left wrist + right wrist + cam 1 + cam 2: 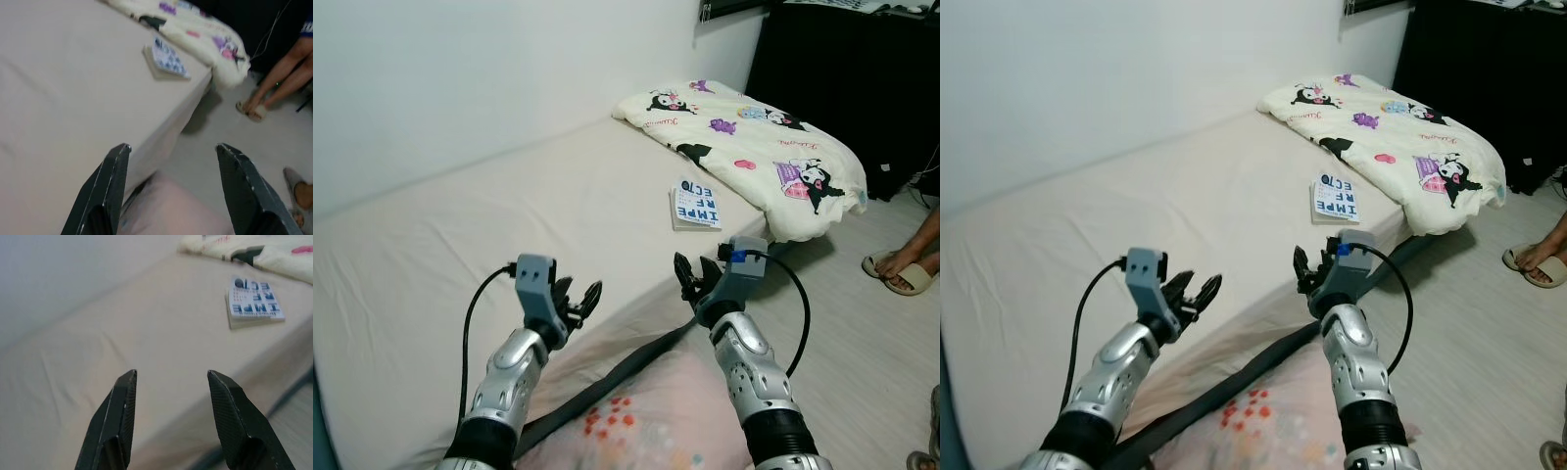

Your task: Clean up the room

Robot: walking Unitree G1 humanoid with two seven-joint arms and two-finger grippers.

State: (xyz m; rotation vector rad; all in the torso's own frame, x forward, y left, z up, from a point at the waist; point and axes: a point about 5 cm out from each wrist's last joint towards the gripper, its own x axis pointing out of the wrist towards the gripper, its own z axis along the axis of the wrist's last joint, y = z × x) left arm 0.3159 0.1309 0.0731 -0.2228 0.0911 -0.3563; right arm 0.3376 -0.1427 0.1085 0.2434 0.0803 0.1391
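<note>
Two spread, empty grippers, left gripper (579, 299) and right gripper (697, 274), hover at the bed (460, 235) edge; book (694, 205) lies flat near the quilt (754, 147), long axis running toward the robot.

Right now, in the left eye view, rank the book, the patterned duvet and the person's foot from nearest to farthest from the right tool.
1. Book: on the bed near its edge, just beyond the right tool.
2. Duvet: at the bed's far end, behind the book.
3. Foot: on the floor, off to the right.
Duvet's near corner is clearly nearer than the foot.
</note>
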